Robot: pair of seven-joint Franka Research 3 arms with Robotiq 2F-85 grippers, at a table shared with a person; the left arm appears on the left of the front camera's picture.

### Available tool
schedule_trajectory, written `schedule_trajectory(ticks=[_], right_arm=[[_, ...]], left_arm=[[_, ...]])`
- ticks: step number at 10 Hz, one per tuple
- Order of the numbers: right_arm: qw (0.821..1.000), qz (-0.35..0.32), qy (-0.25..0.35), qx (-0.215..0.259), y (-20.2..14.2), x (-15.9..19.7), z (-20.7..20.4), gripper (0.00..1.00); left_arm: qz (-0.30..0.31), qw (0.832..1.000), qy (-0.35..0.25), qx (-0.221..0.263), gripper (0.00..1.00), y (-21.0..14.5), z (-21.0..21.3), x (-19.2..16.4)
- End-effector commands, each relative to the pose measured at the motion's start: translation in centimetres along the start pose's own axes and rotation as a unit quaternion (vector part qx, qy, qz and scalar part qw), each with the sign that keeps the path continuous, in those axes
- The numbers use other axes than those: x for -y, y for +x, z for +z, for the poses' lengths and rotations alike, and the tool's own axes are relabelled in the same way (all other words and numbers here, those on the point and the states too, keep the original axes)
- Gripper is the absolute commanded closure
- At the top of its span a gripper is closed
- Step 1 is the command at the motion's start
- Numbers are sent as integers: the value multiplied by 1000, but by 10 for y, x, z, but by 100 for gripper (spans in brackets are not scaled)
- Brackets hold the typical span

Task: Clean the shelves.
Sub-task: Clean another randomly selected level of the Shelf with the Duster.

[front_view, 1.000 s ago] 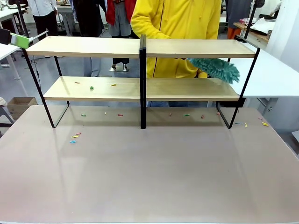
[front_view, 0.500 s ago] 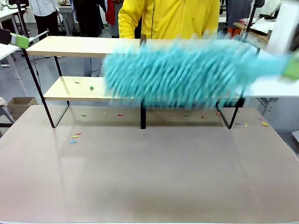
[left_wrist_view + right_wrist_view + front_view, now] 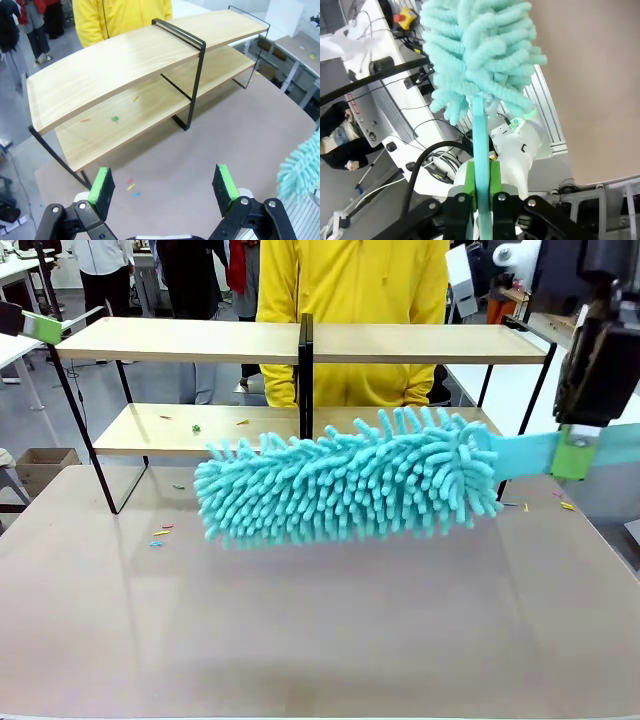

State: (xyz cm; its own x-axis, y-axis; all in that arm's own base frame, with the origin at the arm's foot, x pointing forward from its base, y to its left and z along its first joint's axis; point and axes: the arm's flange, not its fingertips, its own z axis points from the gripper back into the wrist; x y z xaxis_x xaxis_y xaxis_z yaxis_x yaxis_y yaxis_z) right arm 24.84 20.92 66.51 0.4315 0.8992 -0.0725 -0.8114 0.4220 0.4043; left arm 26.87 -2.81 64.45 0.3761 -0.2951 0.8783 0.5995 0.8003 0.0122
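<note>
Turquoise chenille duster (image 3: 345,485) hangs mid-frame before the shelves (image 3: 180,340) spanning the upper frame, its handle clamped in the right gripper (image 3: 482,182). The left gripper (image 3: 163,175) gapes empty. Coloured scraps (image 3: 196,427) on the lower board's left suggest cleaning is unfinished, and the duster hides part of its right half.

My right pincer (image 3: 573,452) clamps the teal duster (image 3: 345,485) by its handle; the fluffy head stretches to the pincer's left, shelves (image 3: 180,340) beyond it.

No legible writing
A small red label (image 3: 353,100) on a white panel (image 3: 395,117) carries print too small to read.
</note>
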Motion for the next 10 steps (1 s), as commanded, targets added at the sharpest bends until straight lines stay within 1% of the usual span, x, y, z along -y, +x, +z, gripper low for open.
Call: schedule_trajectory(ticks=[1, 2, 3, 4, 5, 6, 7, 8, 9, 10], right_arm=[[998, -33, -47, -20, 66, 8, -16, 88], [994, -96, -59, -6, 107, 26, -22, 88], [987, -144, -68, 38, 141, 52, -21, 88], [977, -158, -102, 97, 166, 61, -18, 88], [957, -218, -137, 135, 188, 70, -17, 88], [956, -216, -146, 132, 206, 77, -24, 88], [964, -204, -142, 97, 216, 78, -34, 88], [966, -187, -102, 143, 192, 88, -24, 88], [966, -187, -102, 143, 192, 88, -24, 88], [964, -197, -121, 135, 210, 93, -31, 88]], left_arm=[[-2, 1000, -4, 2, 0, 0, 0, -1], [-2, 1000, -4, 2, 0, 0, 0, -1], [-2, 1000, -4, 2, 0, 0, 0, -1], [-2, 1000, -4, 2, 0, 0, 0, -1], [-2, 1000, -4, 2, 0, 0, 0, -1], [-2, 1000, -4, 2, 0, 0, 0, -1], [-2, 1000, -4, 2, 0, 0, 0, -1], [-2, 1000, -4, 2, 0, 0, 0, -1], [-2, 1000, -4, 2, 0, 0, 0, -1], [-2, 1000, -4, 2, 0, 0, 0, -1]])
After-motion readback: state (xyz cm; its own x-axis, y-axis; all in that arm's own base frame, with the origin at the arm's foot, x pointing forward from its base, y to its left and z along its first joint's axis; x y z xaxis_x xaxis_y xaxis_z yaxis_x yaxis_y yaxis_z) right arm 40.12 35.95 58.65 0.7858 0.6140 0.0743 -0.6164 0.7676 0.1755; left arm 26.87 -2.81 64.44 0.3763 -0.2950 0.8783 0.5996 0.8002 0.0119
